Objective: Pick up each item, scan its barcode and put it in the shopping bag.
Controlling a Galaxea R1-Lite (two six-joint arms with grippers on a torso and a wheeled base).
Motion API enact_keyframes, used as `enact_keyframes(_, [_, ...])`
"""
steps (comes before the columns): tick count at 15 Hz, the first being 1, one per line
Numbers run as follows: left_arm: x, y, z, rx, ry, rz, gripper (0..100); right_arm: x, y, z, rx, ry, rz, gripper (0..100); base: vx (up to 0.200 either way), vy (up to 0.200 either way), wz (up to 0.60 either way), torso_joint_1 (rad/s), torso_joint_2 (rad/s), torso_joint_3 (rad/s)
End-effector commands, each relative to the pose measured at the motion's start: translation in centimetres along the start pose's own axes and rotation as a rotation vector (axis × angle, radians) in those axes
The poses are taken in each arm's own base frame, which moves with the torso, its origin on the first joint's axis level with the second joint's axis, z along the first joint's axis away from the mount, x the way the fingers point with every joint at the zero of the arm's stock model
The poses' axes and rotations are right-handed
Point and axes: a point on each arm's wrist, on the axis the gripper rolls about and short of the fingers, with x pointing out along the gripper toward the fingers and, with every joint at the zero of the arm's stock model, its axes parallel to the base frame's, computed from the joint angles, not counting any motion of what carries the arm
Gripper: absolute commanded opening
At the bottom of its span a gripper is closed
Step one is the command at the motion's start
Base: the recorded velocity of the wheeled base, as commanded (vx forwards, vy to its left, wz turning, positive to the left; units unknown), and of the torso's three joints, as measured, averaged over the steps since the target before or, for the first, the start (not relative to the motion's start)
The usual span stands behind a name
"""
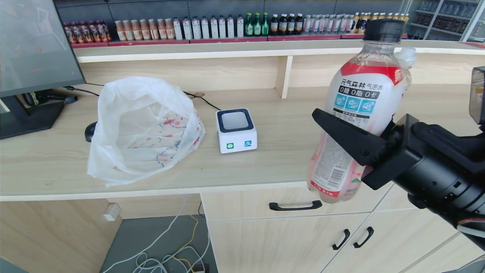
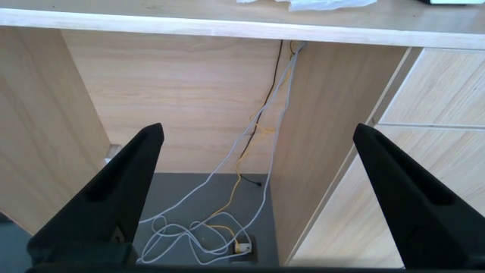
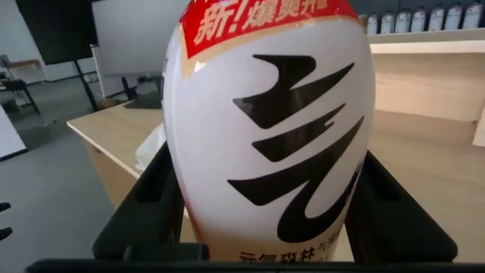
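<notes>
My right gripper is shut on a drink bottle with a black cap and a white, red and pink label. It holds the bottle upright in the air at the right, above the counter's front edge, barcode side facing the head camera. In the right wrist view the bottle sits between the two fingers. The white barcode scanner with a dark-framed window stands mid-counter, left of the bottle. A white plastic shopping bag lies open further left. My left gripper is open at about counter height, just off the front edge, with nothing in it.
A monitor on a black stand occupies the counter's far left. A raised wooden shelf runs behind the counter, with rows of bottles beyond. Drawers with black handles sit under the counter. Loose cables lie on the floor.
</notes>
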Motion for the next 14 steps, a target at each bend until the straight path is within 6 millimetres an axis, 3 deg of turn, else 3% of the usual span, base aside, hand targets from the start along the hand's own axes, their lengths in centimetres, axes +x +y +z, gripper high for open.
enact_keyframes(1, [0.0, 0.0, 0.0, 0.001, -0.001, -0.001, 100, -2.3, -0.2, 2.8, -0.097, 0.03, -0.187, 0, 0.0, 0.0, 0.0, 0.0, 0.0, 0.0])
enact_keyframes(4, [0.0, 0.0, 0.0, 0.001, -0.001, -0.001, 100, -4.0, -0.3, 2.9, -0.228, 0.124, -0.3, 0, 0.0, 0.0, 0.0, 0.0, 0.0, 0.0])
enact_keyframes(6, [0.0, 0.0, 0.0, 0.001, -0.001, 0.001, 100, -3.8, -0.7, 3.2, -0.21, 0.111, -0.438, 0, 0.0, 0.0, 0.0, 0.0, 0.0, 0.0])
enact_keyframes(10, [0.0, 0.0, 0.0, -0.001, -0.001, 0.001, 100, -5.2, -0.8, 1.8, -0.217, 0.131, -0.455, 0, 0.0, 0.0, 0.0, 0.0, 0.0, 0.0])
enact_keyframes(14, [0.0, 0.0, 0.0, -0.005, -0.001, 0.001, 100, -4.8, -0.9, 2.7, -0.241, 0.095, -0.467, 0, 0.0, 0.05, 0.0, -0.001, 0.0, 0.001])
